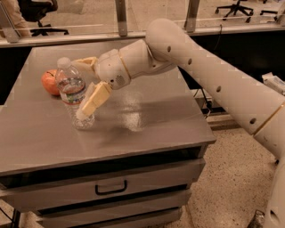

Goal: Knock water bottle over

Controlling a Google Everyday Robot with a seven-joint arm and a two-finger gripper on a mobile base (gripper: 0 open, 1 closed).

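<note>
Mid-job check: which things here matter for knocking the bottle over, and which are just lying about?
Part of the job:
- water bottle, standing upright on the table
- gripper, open, one finger in front of the bottle and one behind it

Lying about:
- apple, behind the bottle
- office chair, background

The gripper [80, 89], over the left half of the plain grey tabletop [151, 129], has pale yellow fingers [95, 99] on a cream-white arm [200, 75] with thin gold bands. The water bottle [69, 89] is clear and ribbed, with a white cap and a white-and-blue label. The apple [49, 82] is orange-red.
</note>
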